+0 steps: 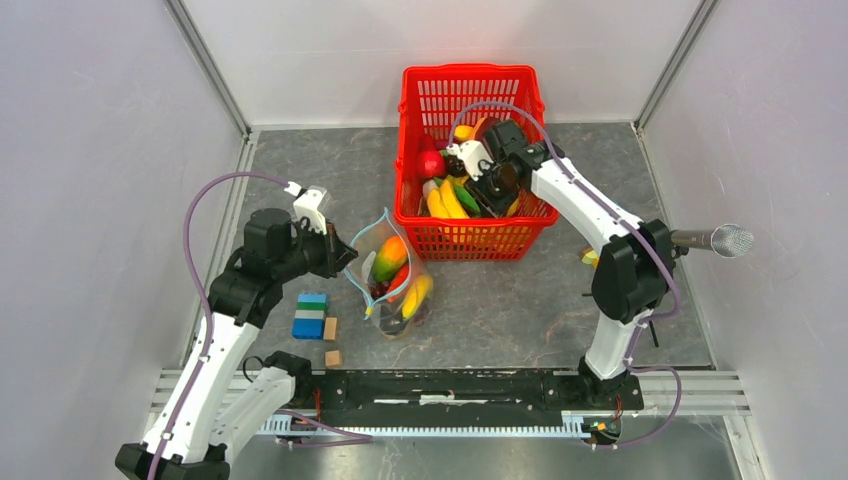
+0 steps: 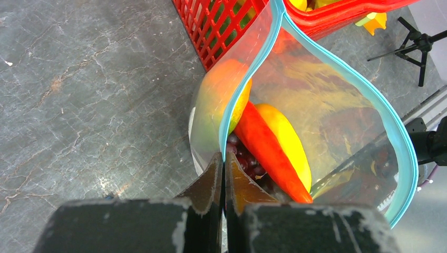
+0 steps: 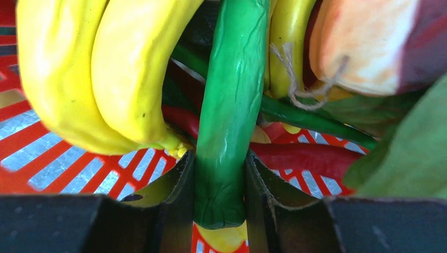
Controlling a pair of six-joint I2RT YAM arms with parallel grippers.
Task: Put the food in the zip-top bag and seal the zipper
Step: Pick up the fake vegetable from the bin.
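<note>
The clear zip-top bag (image 1: pixel 392 275) stands open on the table with its light-blue zipper (image 2: pixel 337 63) spread wide. Inside it lie an orange carrot (image 2: pixel 269 153), a yellow piece (image 2: pixel 287 137) and purple grapes (image 2: pixel 248 161). My left gripper (image 2: pixel 224 161) is shut on the bag's mouth edge, pinching the blue strip. Down in the red basket (image 1: pixel 470 90), my right gripper (image 3: pixel 219 168) is shut on a long green vegetable (image 3: pixel 232 95), both fingers pressed against its end. Yellow bananas (image 3: pixel 89 68) lie next to it.
More toy food fills the basket, including a red chilli (image 3: pixel 311 158) and a peach-coloured piece (image 3: pixel 369 42). Coloured building blocks (image 1: pixel 311 315) and two small wooden cubes (image 1: pixel 332 343) sit left of the bag. A microphone (image 1: pixel 722 240) pokes in at the right.
</note>
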